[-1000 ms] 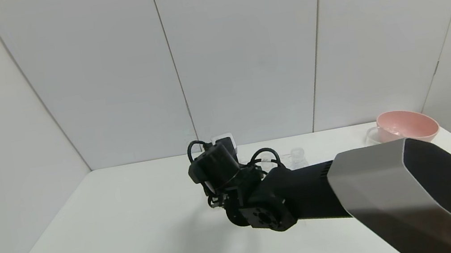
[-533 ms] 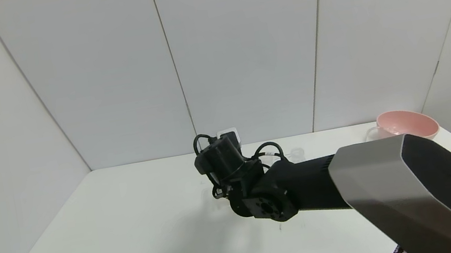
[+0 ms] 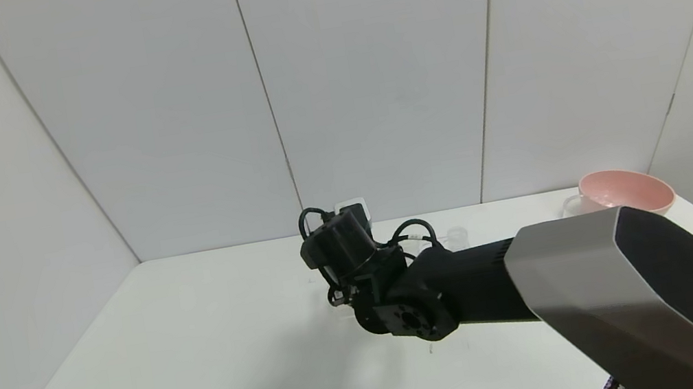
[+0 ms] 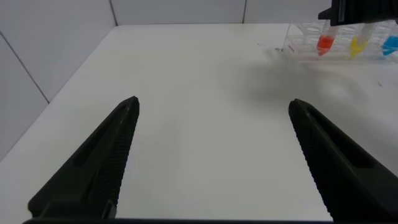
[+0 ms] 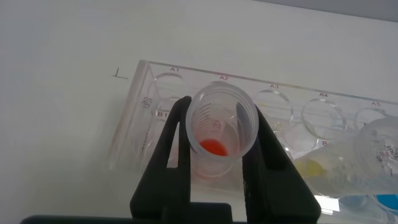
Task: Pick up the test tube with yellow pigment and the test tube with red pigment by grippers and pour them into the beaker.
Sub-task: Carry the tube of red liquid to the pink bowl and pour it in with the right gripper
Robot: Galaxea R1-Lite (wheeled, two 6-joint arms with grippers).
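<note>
A clear tube rack (image 5: 186, 118) stands near the table's (image 3: 171, 361) far edge. In it are the test tube with red pigment (image 5: 219, 127), the test tube with yellow pigment (image 4: 357, 42) beside it, and a blue-liquid tube (image 4: 390, 42). A beaker (image 3: 457, 237) sits farther right, and a pink bowl (image 3: 626, 192) at the far right corner. The right gripper (image 5: 219, 149) reaches down over the rack, its fingers clamped on the red tube's rim; a second ago they stood wide. The left gripper (image 4: 211, 143) hovers over the table's left side, fingers spread wide.

head high, wrists low (rack (image 5: 249, 124) shared)
</note>
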